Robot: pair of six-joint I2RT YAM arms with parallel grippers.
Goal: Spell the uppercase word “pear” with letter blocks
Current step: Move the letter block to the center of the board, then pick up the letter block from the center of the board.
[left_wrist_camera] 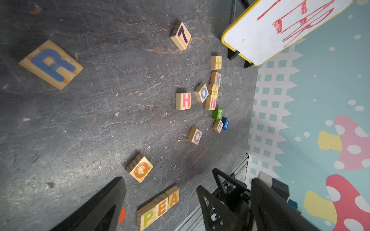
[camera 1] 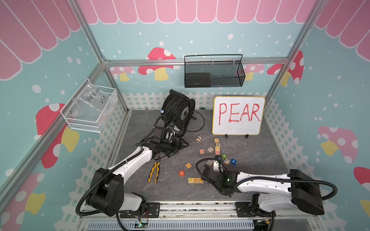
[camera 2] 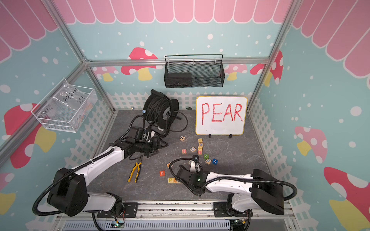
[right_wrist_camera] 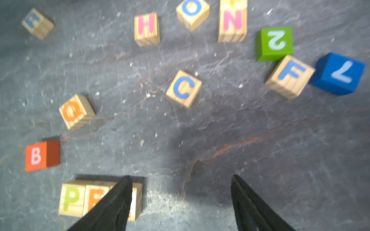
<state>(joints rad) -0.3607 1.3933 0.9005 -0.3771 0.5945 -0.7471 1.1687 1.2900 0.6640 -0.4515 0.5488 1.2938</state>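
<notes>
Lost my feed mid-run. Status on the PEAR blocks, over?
Left gripper open, right gripper open, both empty. Pale-wood cubes yellow-green P, orange E, orange A touch in a row; blue R cube lies apart. Orange Q cube sits between R and the row.

Walled in teal wallpaper (camera 1: 200, 40), dotted white, printed with red and pink mushrooms (camera 1: 158, 60), capped by pink scallops (camera 1: 160, 10). Trimmed along the base with a white picket-fence print (camera 1: 144, 100). Framed at corners and edges in aluminium bars (camera 1: 140, 63). Floored in dark grey slate-look sheet (camera 1: 250, 152), veined, streaked with rust. At twelve o'clock, hung on the back wall: black mesh basket (camera 1: 224, 76). At ten o'clock, fixed to the side wall: white wire basket (camera 1: 84, 123) holding a clear bag (camera 1: 94, 100). At six o'clock: metal rail (camera 1: 196, 209). Lit evenly, with soft shadows.
</notes>
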